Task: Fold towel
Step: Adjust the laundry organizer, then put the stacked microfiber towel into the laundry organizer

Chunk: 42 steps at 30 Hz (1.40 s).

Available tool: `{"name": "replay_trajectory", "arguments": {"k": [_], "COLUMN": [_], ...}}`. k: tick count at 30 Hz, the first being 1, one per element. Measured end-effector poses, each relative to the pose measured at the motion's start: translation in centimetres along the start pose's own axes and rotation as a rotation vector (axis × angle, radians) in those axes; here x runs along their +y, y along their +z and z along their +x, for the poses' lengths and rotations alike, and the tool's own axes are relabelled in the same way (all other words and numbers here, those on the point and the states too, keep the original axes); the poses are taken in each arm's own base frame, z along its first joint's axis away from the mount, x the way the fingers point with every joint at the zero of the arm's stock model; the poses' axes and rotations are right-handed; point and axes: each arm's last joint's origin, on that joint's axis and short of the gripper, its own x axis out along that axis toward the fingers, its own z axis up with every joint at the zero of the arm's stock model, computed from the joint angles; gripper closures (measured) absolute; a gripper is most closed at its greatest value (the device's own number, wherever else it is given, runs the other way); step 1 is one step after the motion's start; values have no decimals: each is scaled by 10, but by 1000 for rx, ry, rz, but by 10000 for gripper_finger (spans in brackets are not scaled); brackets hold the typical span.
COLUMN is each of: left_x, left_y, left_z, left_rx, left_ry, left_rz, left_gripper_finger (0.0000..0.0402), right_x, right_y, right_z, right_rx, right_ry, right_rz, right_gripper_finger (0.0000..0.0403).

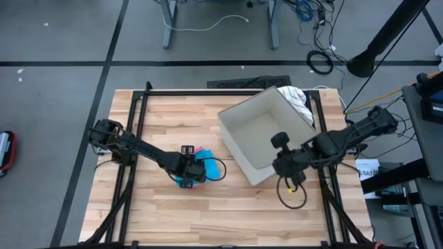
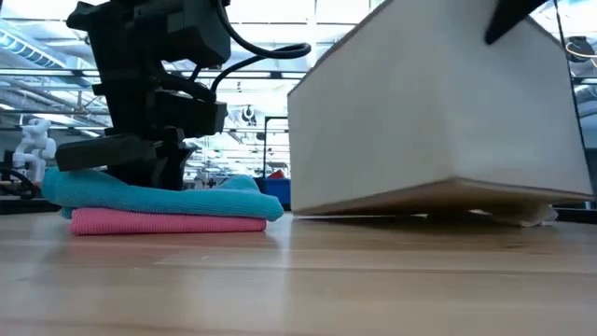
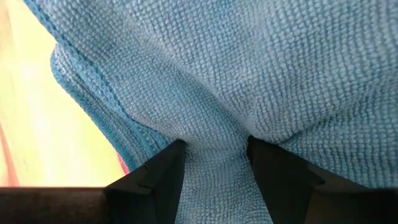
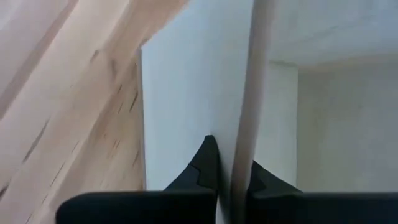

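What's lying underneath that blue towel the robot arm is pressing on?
A folded pink towel lies directly under the blue towel, resting on the wooden table. Only its front edge and a corner at the back show. How far it extends beneath, under the left gripper, is covered.

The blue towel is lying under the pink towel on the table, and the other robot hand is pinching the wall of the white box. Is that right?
Not quite. The blue towel lies on top of the pink towel, not under it; the low view shows this. The rest holds: the right gripper is pinching the wall of the white box.
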Motion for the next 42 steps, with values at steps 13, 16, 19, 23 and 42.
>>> {"name": "replay_trajectory", "arguments": {"k": [13,16,19,23,42], "left_x": [0,0,0,0,0], "left_y": [0,0,1,1,1], "left_z": [0,0,0,0,-1], "left_rx": [-8,-10,-11,-12,-26], "left_ry": [6,7,8,8,25], "left_rz": [-31,-33,-34,-34,-32], "left_gripper_finger": [207,207,207,207,207], "right_x": [-40,-53,-66,-86,-82], "right_y": [29,34,34,31,17], "right_z": [54,67,78,85,-4], "right_rx": [-51,-72,-71,-91,-406], "right_ry": [-68,-109,-136,-171,-268], "right_rz": [-33,9,51,149,147], "right_gripper_finger": [402,402,402,400,170]}}
